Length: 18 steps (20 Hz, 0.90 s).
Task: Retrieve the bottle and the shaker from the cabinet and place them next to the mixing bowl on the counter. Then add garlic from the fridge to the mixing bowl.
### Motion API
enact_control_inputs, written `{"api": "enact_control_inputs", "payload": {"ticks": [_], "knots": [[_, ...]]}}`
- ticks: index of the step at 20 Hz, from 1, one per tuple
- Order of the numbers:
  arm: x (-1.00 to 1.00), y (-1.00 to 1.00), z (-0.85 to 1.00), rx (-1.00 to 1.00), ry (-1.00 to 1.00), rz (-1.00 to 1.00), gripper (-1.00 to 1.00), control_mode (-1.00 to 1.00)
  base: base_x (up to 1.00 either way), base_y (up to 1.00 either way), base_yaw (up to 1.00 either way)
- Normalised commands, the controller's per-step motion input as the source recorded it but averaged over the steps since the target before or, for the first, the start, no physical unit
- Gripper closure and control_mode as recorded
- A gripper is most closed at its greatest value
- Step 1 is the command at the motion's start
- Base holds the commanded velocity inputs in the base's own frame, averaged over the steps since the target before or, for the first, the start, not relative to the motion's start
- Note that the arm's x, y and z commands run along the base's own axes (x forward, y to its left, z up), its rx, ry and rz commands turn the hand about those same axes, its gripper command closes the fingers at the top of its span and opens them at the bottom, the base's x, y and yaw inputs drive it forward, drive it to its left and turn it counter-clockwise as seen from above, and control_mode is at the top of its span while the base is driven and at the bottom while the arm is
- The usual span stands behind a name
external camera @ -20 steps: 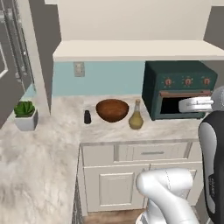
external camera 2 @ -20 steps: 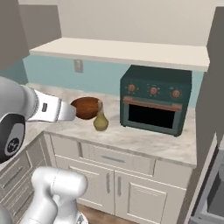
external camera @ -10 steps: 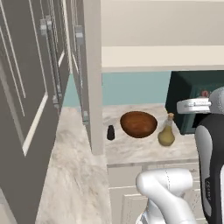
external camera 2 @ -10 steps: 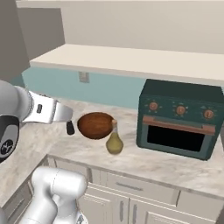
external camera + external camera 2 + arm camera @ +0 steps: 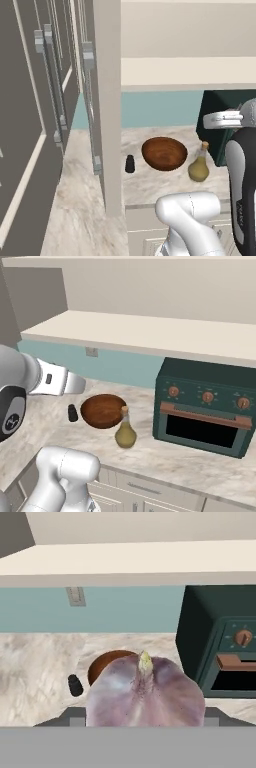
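A marbled kitchen counter (image 5: pixel 200 461) runs under a pale shelf and teal backsplash, with a dark green toaster oven (image 5: pixel 207 406) at one end. In the hand view the pincer (image 5: pixel 145 721) sits partly closed around a garlic bulb (image 5: pixel 145 692), held by its wide belly. Ahead and below it wait the wooden mixing bowl (image 5: pixel 102 410), the black shaker (image 5: pixel 73 412) and the bottle (image 5: pixel 125 431). The garlic looks light, firm and papery-skinned, so it likely needs only gentle pressure.

No readable text anywhere; the arm's (image 5: pixel 12 418) small round emblem looks illegible.
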Motion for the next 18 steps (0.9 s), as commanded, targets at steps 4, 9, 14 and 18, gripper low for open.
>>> {"api": "enact_control_inputs", "payload": {"ticks": [4, 9, 14, 18], "knots": [[0.00, 0.00, 0.00, 0.00, 0.00, 0.00, 1.00, 1.00, 0.00, 0.00, 0.00], [0.00, 0.00, 0.00, 0.00, 0.00, 0.00, 1.00, 1.00, 0.00, 0.00, 0.00], [0.00, 0.03, -0.06, 0.00, 0.07, 0.00, 1.00, -1.00, 0.00, 0.00, 0.00], [0.00, 0.14, -0.13, 0.00, 0.39, 0.00, 1.00, -1.00, 0.00, 0.00, 0.00]]}}
